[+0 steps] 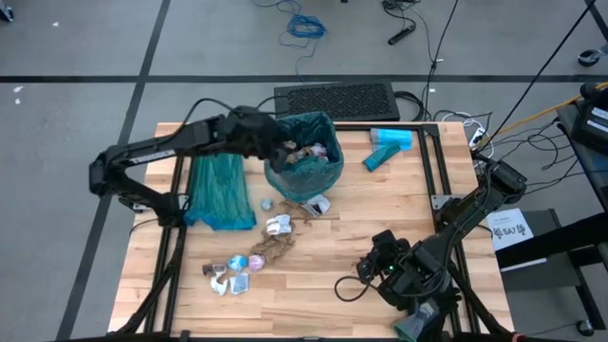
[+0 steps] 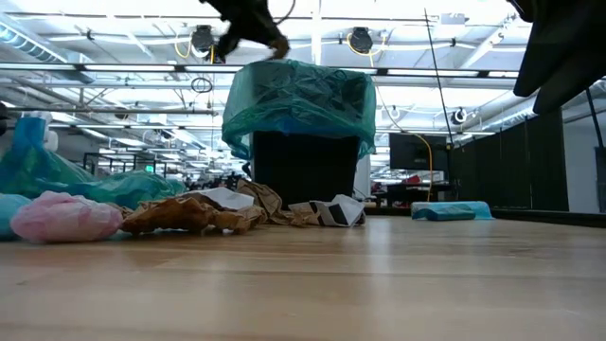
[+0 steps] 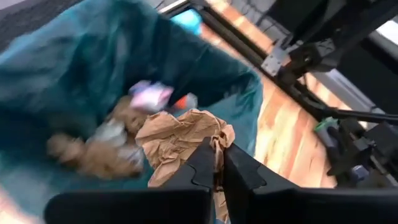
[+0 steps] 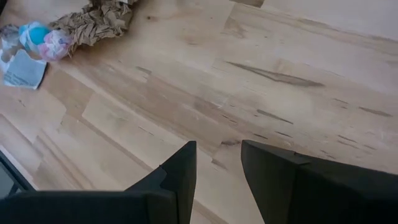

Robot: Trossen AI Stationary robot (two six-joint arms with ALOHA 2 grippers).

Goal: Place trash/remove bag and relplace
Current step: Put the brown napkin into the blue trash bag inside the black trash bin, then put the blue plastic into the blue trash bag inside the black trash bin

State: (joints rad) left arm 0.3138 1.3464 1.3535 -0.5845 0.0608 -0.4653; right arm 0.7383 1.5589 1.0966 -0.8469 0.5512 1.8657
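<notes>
A black bin lined with a teal bag (image 1: 306, 152) (image 2: 299, 104) stands at the table's far middle, with scraps inside (image 3: 106, 146). My left gripper (image 1: 283, 147) (image 3: 219, 163) hovers over its rim, shut on a crumpled brown paper scrap (image 3: 180, 140). More trash lies on the table: brown paper (image 1: 271, 249) (image 2: 194, 213), white and purple wrappers (image 1: 228, 275), a pink one (image 2: 62, 216). My right gripper (image 1: 375, 258) (image 4: 217, 171) is open, low over bare wood at the near right. My left gripper pinches the brown paper scrap by one crumpled edge (image 3: 217, 142) between its two fingers (image 3: 202, 165). The scrap is lifted clear and sticks out beyond the fingertips, above the open bin.
A folded teal spare bag (image 1: 220, 190) lies left of the bin. A light-blue pack (image 1: 388, 145) (image 2: 445, 210) sits at the far right. A black keyboard-like mat (image 1: 334, 99) lies beyond the far edge. Bare wood (image 1: 332, 237) spans the near middle.
</notes>
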